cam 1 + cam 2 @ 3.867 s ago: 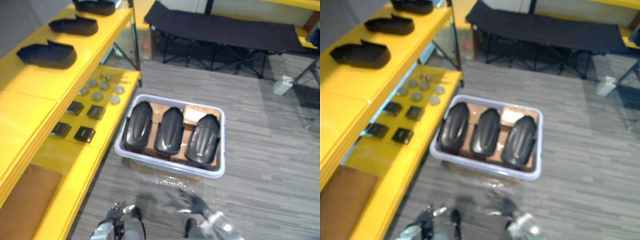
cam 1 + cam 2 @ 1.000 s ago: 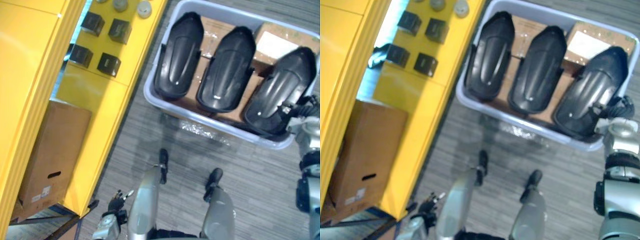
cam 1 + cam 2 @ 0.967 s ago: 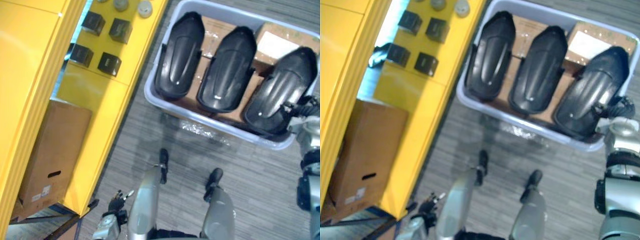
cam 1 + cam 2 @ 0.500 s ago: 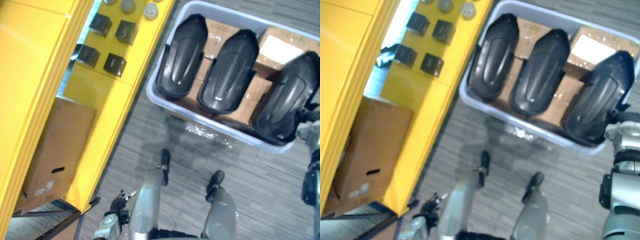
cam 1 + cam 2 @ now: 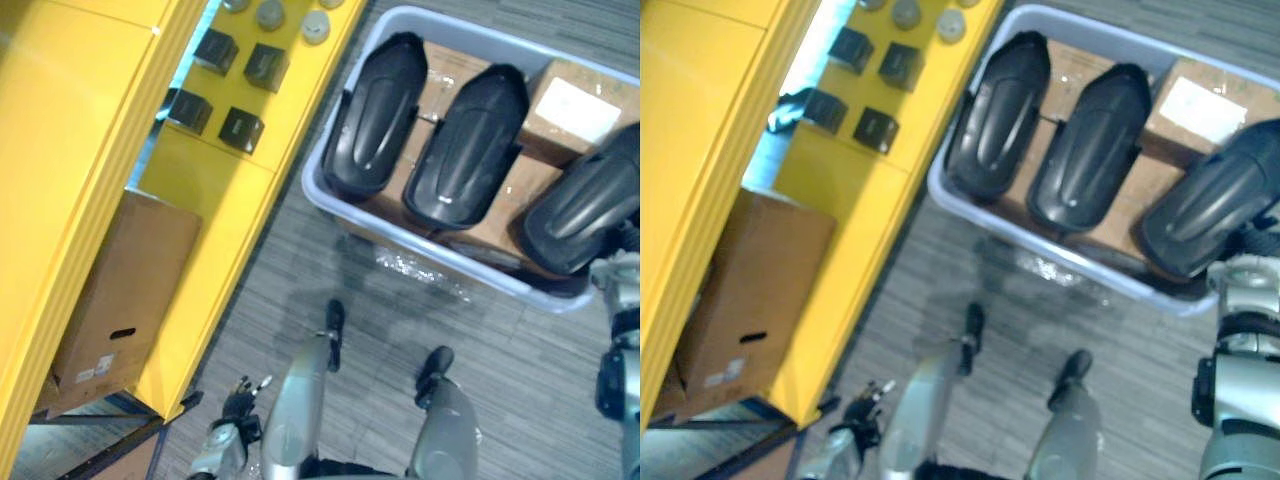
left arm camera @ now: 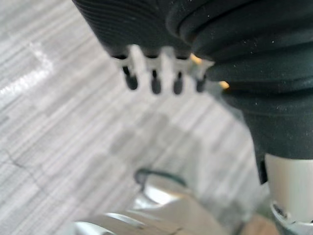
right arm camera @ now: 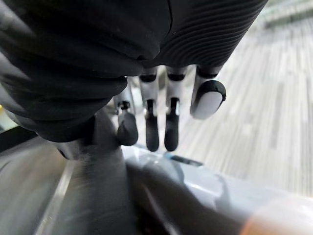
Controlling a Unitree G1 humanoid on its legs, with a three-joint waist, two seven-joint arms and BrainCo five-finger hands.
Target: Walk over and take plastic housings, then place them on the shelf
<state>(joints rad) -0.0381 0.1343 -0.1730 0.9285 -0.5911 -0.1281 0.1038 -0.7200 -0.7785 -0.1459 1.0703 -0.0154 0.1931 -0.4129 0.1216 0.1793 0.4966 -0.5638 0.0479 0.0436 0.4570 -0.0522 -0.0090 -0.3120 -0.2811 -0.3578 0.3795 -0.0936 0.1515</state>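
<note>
A pale grey bin (image 5: 480, 32) on the floor holds three black plastic housings. The left housing (image 5: 375, 100) and the middle housing (image 5: 465, 145) lie side by side on cardboard. The right housing (image 5: 585, 205) lies slanted, its near end over the bin's front rim. My right hand (image 5: 618, 272) is at that near end. In the right wrist view its fingers (image 7: 151, 132) curl down onto the housing's dark edge (image 7: 73, 196), with the thumb (image 7: 208, 98) beside them. My left hand (image 5: 225, 452) hangs low at the left, fingers (image 6: 154, 83) straight over the floor.
A yellow shelf unit (image 5: 70, 130) runs along the left. Its lower board carries small black boxes (image 5: 240, 130) and round discs (image 5: 268, 12). A cardboard box (image 5: 120, 290) stands on it. Brown cartons (image 5: 580, 105) line the bin. Grey floor lies in front of the bin.
The right housing has swung to a flatter slant, its near end shifting right with my right hand. That hand's fingers have curled in. The whole view has drifted a little.
</note>
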